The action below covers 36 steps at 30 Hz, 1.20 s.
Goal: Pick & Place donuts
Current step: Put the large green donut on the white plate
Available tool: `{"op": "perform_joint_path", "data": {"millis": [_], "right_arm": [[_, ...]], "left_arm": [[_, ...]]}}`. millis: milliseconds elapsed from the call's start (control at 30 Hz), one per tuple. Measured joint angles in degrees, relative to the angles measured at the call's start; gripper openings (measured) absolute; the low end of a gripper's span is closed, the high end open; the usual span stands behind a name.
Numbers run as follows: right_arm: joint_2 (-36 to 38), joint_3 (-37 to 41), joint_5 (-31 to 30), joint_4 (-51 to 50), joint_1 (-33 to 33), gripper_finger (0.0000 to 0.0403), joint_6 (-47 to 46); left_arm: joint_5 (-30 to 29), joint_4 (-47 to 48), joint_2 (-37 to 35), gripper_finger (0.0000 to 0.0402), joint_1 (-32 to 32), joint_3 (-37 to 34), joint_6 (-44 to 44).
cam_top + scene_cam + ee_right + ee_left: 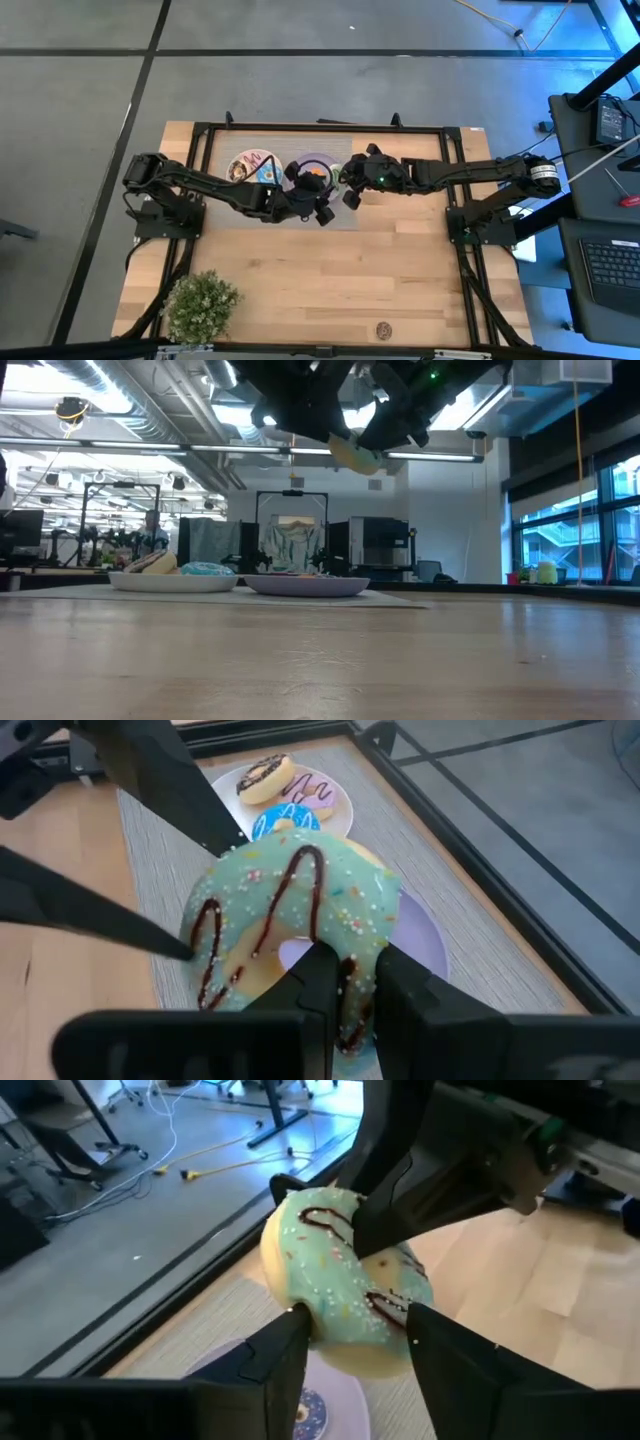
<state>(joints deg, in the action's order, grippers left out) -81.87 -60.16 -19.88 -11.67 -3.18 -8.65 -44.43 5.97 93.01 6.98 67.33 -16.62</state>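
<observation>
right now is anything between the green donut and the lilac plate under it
Nothing visible. The green donut hangs in the air straight above the lilac plate, pinched by the right gripper, with the left gripper closing around it. Only small minis lie on the plate.

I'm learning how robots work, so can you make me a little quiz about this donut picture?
1. True or false: the green donut is lying flat on the lilac plate.
2. Which hand is pinching the green donut's rim shut? A) right hand B) left hand C) neither
3. Fill in: on the white plate lie a chocolate donut and a ____ donut.

Key: 1. False, it is held up in the air above the plate. 2. A; the left hand's fingers are on either side of it too. 3. Blue.
</observation>
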Motion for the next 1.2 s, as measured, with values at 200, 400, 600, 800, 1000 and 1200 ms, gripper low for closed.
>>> {"op": "perform_joint_path", "data": {"millis": [200,400,600,800,1000,1200], "right_arm": [[0.0,0.0,1.0,0.0,0.0,0.0048,0.1],[0.0,0.0,1.3,0.3,0.0,0.0048,0.1],[0.0,0.0,1.5,0.3,0.0,0.0048,0.3],[0.0,0.0,3.0,-0.2,0.0,0.0055,3.2],[0.5,0.0,3.1,-0.7,0.0,0.0132,4.6],[6.8,0.0,-0.4,-0.8,0.0,0.0212,6.3]], "left_arm": [[-2.0,0.0,0.0,0.0117,0.0,0.0,1.8],[-2.1,0.0,0.0,0.0064,-0.1,0.0,2.8],[-2.2,0.1,0.0,0.0021,-0.1,0.0,3.2],[-2.3,0.1,0.0,0.0014,-0.1,0.0,4.3],[-2.6,0.1,0.0,0.0017,-0.1,0.0,4.4],[-2.7,3.3,-1.5,0.0016,-0.1,0.0,2.1]]}}
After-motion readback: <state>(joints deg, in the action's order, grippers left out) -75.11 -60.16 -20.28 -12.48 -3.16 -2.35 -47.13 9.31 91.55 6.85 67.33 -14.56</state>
